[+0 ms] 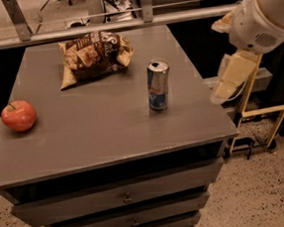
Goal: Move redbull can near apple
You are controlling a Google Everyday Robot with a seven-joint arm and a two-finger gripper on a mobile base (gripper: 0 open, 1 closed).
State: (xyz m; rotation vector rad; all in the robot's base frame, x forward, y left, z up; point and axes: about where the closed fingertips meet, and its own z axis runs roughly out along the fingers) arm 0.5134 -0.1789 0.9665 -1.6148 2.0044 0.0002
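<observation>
Grey worktop (84,135) bears the slim silver-and-blue metal redbull can (158,85) upright, left of the cream pincer (226,80), whose state I cannot tell; likely light, stiff and slick, best gripped mid-body; the round red apple (18,115) sits far left.

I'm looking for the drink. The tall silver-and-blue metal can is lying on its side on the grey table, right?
No. The camera view shows the tall silver-and-blue metal can standing upright on the grey table. The gripper hangs beside the table, apart from it.
</observation>
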